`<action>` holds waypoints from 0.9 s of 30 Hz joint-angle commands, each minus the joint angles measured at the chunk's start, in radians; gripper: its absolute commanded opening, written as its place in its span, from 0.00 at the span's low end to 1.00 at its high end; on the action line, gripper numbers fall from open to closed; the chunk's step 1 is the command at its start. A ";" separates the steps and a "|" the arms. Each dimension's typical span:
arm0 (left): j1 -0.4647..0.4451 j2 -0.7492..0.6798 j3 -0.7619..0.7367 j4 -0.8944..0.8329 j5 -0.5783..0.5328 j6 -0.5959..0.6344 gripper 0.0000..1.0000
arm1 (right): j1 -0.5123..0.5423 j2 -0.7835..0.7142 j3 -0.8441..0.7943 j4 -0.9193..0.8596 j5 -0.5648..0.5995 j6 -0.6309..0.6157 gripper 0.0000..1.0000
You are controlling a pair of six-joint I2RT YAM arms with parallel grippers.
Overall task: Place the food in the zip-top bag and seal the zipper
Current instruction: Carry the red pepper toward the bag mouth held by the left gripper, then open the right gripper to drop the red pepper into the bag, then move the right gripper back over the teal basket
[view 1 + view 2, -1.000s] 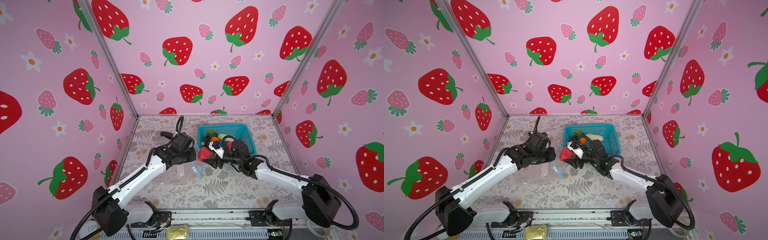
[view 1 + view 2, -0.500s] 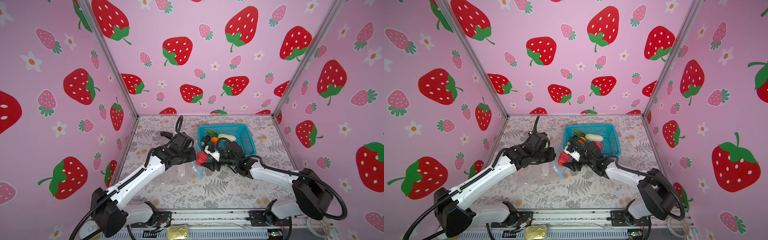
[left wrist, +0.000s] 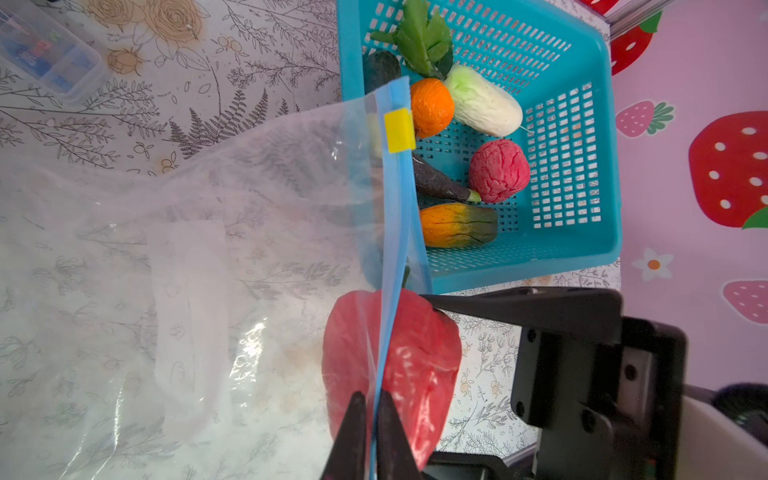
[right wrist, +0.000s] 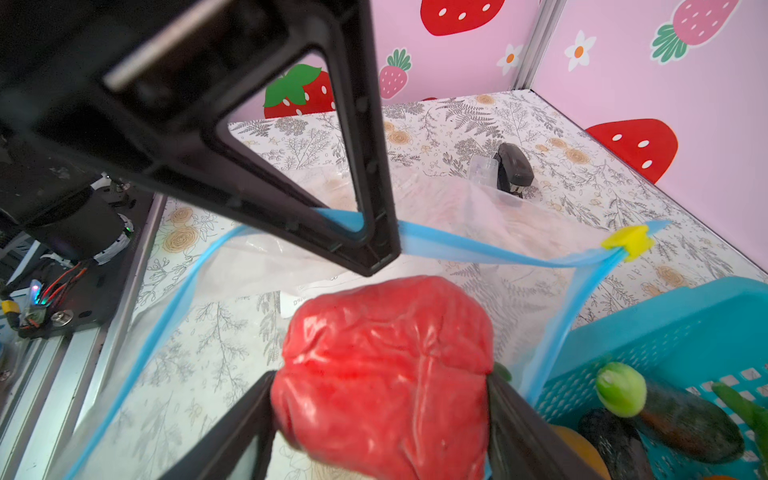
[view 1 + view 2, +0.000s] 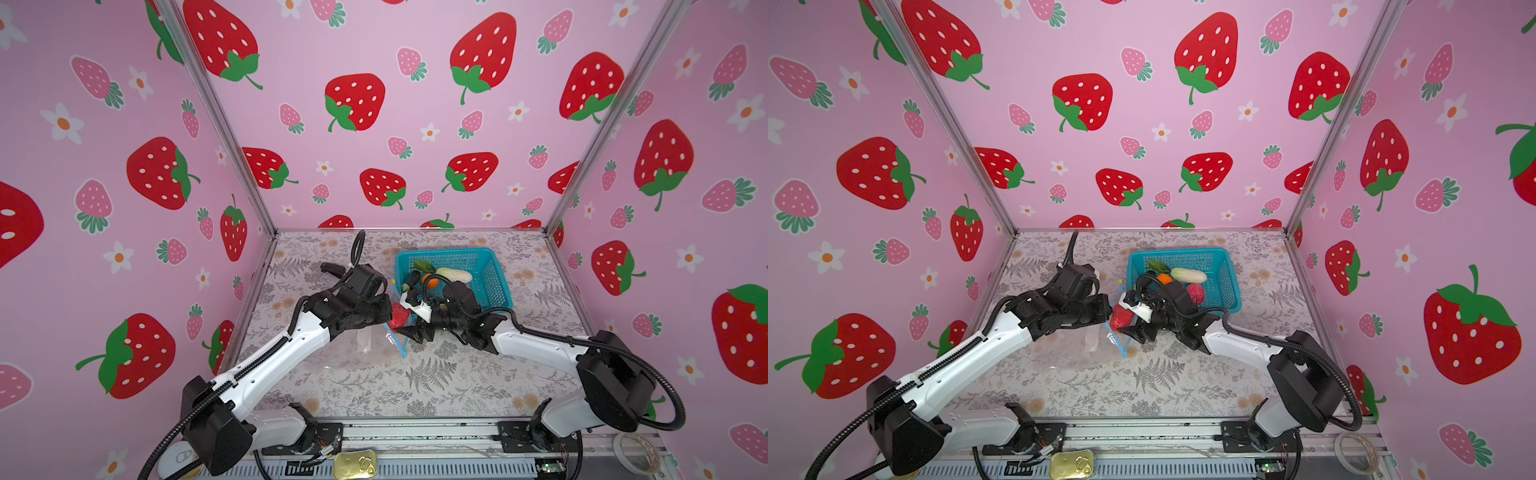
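Loading is at its start: left gripper (image 3: 372, 397) pinches the zipper (image 3: 399, 199) of the open zip-top bag (image 3: 208, 208), right gripper (image 4: 380, 374) grasps a red lump (image 4: 386, 332) at its mouth, other food (image 5: 455, 274) lies in the basket (image 5: 444, 251) at 2 o'clock.

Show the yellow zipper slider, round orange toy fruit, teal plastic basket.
Yellow zipper slider (image 3: 399, 129): left wrist view, centre.
Round orange toy fruit (image 3: 431, 107): left wrist view, centre.
Teal plastic basket (image 3: 519, 270): left wrist view, side wall.
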 commanded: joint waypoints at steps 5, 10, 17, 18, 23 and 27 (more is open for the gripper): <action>0.009 -0.032 0.032 -0.006 0.000 -0.006 0.11 | 0.013 0.012 0.035 -0.029 0.034 -0.038 0.85; 0.011 -0.030 0.031 -0.003 0.003 -0.006 0.11 | 0.017 0.010 0.038 -0.034 0.045 -0.039 0.87; 0.011 -0.031 0.026 -0.001 0.002 -0.007 0.11 | 0.016 -0.027 0.048 -0.061 0.066 -0.042 0.87; 0.012 -0.032 0.026 -0.002 0.001 -0.007 0.11 | 0.016 -0.035 0.053 -0.074 0.072 -0.042 0.86; 0.012 -0.039 0.018 0.003 -0.004 -0.006 0.11 | 0.014 -0.096 0.088 -0.187 0.144 -0.032 0.87; 0.013 -0.046 0.010 0.007 -0.008 -0.003 0.11 | -0.004 -0.116 0.144 -0.312 0.272 0.036 0.87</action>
